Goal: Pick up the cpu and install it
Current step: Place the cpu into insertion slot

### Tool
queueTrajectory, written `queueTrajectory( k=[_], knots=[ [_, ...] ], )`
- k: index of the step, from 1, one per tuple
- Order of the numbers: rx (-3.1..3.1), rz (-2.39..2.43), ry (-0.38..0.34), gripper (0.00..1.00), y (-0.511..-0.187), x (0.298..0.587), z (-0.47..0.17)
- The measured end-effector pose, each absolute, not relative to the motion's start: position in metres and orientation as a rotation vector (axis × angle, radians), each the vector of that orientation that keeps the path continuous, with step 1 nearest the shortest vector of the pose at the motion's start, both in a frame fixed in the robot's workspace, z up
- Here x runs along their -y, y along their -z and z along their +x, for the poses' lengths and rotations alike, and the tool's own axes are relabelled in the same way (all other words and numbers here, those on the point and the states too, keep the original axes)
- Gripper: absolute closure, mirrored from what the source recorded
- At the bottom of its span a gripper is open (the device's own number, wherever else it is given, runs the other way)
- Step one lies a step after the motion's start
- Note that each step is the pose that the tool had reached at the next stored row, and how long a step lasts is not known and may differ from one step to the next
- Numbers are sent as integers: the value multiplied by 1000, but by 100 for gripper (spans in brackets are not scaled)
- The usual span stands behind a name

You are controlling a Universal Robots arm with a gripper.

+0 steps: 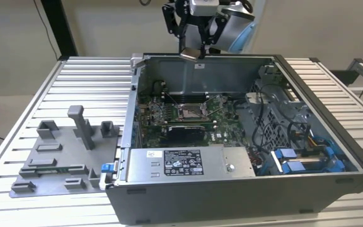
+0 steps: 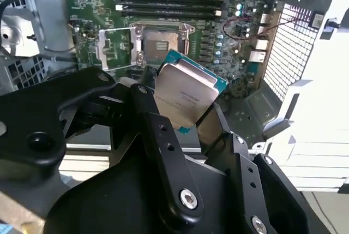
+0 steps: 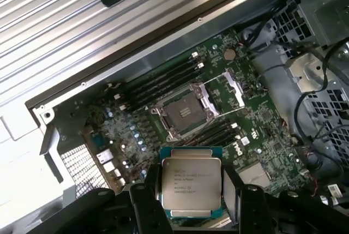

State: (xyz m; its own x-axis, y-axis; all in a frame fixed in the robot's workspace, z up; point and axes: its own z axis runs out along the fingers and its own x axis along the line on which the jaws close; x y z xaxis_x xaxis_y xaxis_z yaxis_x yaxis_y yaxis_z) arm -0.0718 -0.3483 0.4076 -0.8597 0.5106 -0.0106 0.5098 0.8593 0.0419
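The black metal gripper [image 3: 191,195] was closed on the cpu [image 3: 191,186], its fingers [image 3: 148,193] pinching opposite edges of the flat square chip with its matte silvery lid and green rim. The chip hung in the air, well apart from the open, steel-framed socket [image 3: 182,111].

In the exterior view, the computer case [image 1: 232,198] sits centre-right on the table [image 1: 93,75], fixture blocks [image 1: 62,156] lower left, gripper [image 1: 193,48] with chip [image 1: 190,53] top centre.
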Motion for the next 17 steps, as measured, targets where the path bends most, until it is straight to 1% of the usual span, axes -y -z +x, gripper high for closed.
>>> queueTrajectory(
  k=[17],
  knots=[
    [-2874, 1202, -54, 100, -408, 348, -72]
  ],
)
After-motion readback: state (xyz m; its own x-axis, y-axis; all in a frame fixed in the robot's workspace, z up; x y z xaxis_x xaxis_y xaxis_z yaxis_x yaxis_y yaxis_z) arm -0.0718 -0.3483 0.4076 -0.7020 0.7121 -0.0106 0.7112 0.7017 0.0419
